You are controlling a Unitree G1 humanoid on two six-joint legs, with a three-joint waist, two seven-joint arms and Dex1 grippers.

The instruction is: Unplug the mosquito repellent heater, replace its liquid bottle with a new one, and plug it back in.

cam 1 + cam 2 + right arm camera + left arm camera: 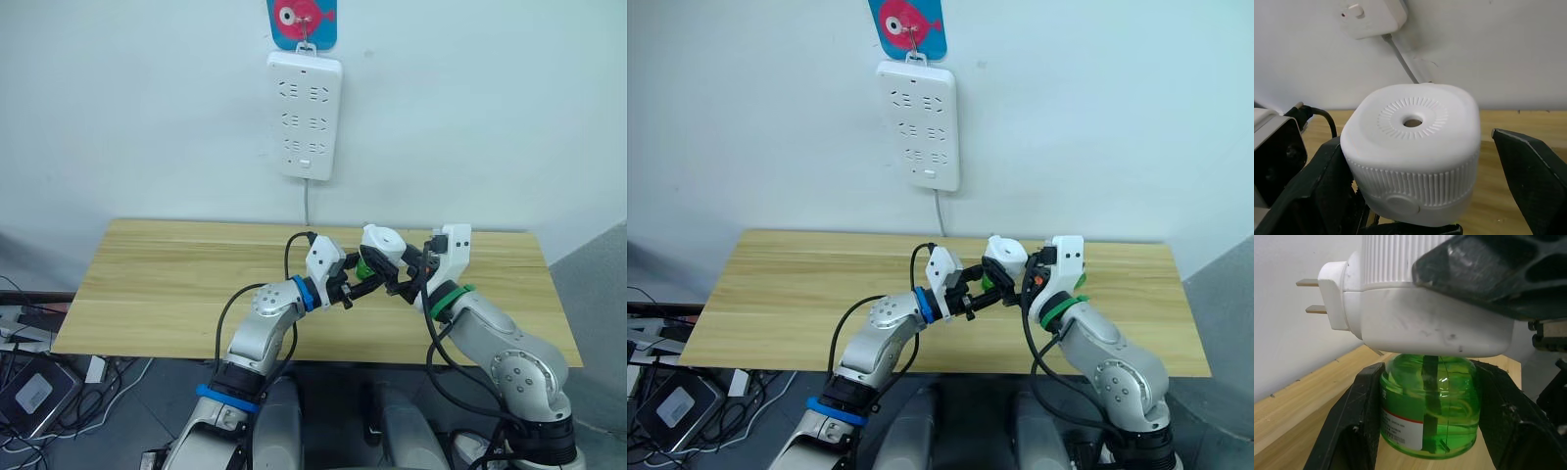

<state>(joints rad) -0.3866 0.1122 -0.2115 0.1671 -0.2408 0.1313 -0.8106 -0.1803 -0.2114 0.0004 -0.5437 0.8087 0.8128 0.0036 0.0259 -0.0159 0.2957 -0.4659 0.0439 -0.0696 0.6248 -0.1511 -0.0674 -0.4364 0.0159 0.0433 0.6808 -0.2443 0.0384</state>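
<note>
A pale wall fills the background, and on it hangs a long white power strip [305, 116] with its sockets free, so the heater is unplugged. Below it stands a wooden table [157, 284], its top bare under the arms.

Above the table's middle the two arms meet. The right gripper [394, 277] is closing on the white heater [1413, 152] from the side, one black finger pressed against its casing while the other stands off from it in the right wrist view; the top hole faces up and the two prongs [1311, 296] point towards the wall. The left gripper [1430, 404] is closed around the green liquid bottle [1431, 404], a finger on each flank, just under the heater's base.

Only the left arm holds the unit so far, by its bottle; the right is about to take the body. Whether the bottle is being removed or fitted cannot be told.
</note>
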